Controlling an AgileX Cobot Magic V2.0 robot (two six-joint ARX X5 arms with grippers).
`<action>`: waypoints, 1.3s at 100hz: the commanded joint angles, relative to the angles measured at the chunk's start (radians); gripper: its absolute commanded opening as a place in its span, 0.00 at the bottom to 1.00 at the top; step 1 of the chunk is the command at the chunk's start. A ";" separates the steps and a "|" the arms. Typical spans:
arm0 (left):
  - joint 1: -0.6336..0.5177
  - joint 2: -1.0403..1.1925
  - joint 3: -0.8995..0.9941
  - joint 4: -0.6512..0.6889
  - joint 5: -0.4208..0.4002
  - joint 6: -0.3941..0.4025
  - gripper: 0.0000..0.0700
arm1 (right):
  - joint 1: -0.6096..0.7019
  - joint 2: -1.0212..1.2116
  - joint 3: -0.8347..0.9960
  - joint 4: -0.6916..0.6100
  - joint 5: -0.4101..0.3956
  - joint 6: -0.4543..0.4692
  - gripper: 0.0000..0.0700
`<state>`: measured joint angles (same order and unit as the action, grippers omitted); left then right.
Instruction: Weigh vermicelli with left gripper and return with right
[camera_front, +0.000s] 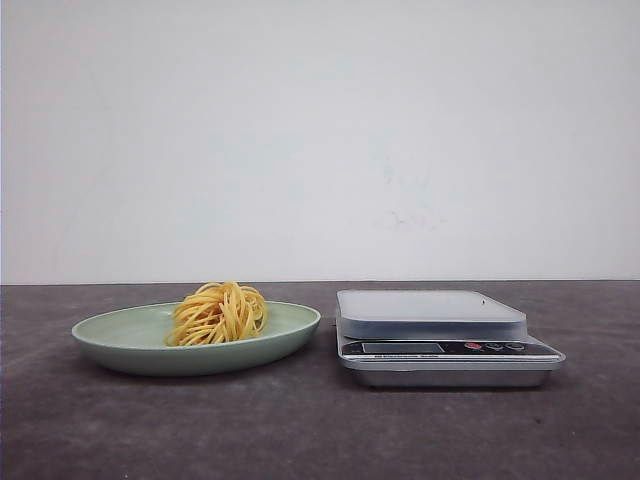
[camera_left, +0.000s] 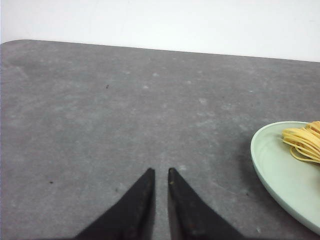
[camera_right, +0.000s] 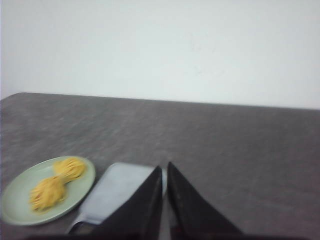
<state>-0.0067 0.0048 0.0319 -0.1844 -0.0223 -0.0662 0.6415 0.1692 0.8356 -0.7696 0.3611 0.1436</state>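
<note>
A: Yellow strands first. Your vermicelli (camera_front: 219, 313) sits on the green plate (camera_front: 120, 340), lower left of the front frame; the right wrist view shows two nests there.

B: So nothing weighed yet?

A: I'd judge not. The scale (camera_front: 440, 345), just right of the plate, has a bare platform. You still have the pick, the weighing, and the return to the plate.

B: Where are my arms?

A: Neither shows in the front view. Your left gripper (camera_left: 161, 172) hangs over bare grey table (camera_left: 100, 110), fingers nearly together with only a thin slit between the tips, holding nothing; the plate lies at the right edge of its frame. Your right gripper (camera_right: 165, 167) is likewise almost closed and empty, tips over the scale in the lower middle of its frame, plate at lower left.

B: First move?

A: Probably spread the left fingers and swing toward the plate.
</note>
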 joint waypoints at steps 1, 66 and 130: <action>0.002 -0.001 -0.018 -0.005 0.003 0.013 0.02 | -0.080 -0.017 -0.016 0.027 -0.014 -0.048 0.01; 0.002 0.000 -0.018 -0.005 0.002 0.013 0.02 | -0.641 -0.165 -0.681 0.640 -0.286 -0.138 0.01; 0.002 -0.001 -0.018 -0.004 0.002 0.013 0.02 | -0.643 -0.165 -0.823 0.654 -0.316 -0.163 0.01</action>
<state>-0.0067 0.0051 0.0319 -0.1844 -0.0219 -0.0662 -0.0006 0.0051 0.0154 -0.1093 0.0460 -0.0040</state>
